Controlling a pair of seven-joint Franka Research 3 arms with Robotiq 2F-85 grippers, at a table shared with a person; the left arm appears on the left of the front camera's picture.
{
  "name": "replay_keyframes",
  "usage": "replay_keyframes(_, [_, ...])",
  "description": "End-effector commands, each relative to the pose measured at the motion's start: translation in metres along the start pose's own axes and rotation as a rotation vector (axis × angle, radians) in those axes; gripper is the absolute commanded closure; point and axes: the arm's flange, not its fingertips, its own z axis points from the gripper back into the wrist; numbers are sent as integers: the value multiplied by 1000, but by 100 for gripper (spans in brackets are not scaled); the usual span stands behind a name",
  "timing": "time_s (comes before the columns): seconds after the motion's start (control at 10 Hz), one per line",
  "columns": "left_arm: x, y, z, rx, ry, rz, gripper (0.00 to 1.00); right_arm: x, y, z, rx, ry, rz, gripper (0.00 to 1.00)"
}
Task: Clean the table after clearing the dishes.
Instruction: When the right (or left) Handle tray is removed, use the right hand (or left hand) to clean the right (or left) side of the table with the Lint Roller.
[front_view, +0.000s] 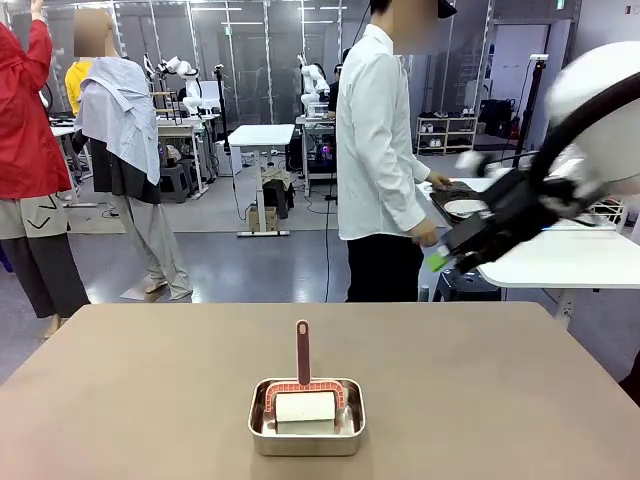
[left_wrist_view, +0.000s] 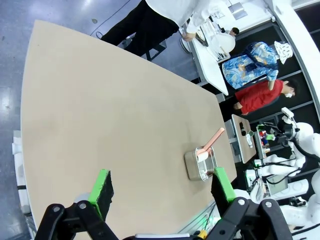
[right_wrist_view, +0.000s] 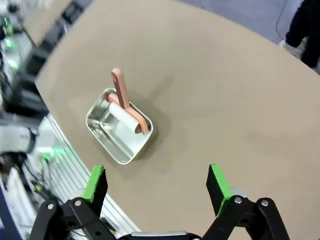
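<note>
The table (front_view: 150, 400) has a plain brownish top. Near its front edge stands a small steel pan (front_view: 306, 415) with a white roller on a pink handle (front_view: 303, 350). A person in a white shirt (front_view: 378, 150) stands at the far side and handles a dark tray with a white plate (front_view: 465, 207), one of the dishes, on a white side table. My right gripper (front_view: 440, 258) hangs blurred above the far right edge. From the right wrist, the right gripper (right_wrist_view: 157, 186) is open high up, well to the side of the pan (right_wrist_view: 119, 131). My left gripper (left_wrist_view: 161, 186) is open high over the table (left_wrist_view: 100, 100), empty.
The white side table (front_view: 560, 255) stands right of the big table, behind my right arm. Other people stand at the back left on the grey floor. In the left wrist view the pan (left_wrist_view: 201, 164) sits near one long edge.
</note>
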Motion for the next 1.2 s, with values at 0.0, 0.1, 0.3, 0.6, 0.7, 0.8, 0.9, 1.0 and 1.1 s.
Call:
replay_keyframes(0.0, [3,-1,4,-2,16,8,0,16,13,-34,-102,73,152,0])
replay_keyframes(0.1, [3,-1,4,-2,16,8,0,17,25,-52,-94,115,207,0])
replay_keyframes(0.3, [3,-1,4,-2,16,8,0,14,31,-63,-78,153,225,0])
replay_keyframes(0.6, [3,-1,4,-2,16,8,0,13,38,-71,-75,155,239,0])
replay_keyframes(0.7, [3,-1,4,-2,16,8,0,13,38,-71,-75,155,239,0])
replay_keyframes(0.8, [3,-1,4,-2,16,8,0,13,38,-71,-75,155,239,0])
replay_keyframes(0.9, [3,-1,4,-2,16,8,0,11,35,-70,-67,156,239,0])
replay_keyframes(1.0, [3,-1,4,-2,16,8,0,22,36,-72,-77,227,360,0])
replay_keyframes(1.1, [3,-1,4,-2,16,8,0,33,39,-82,-112,281,446,0])
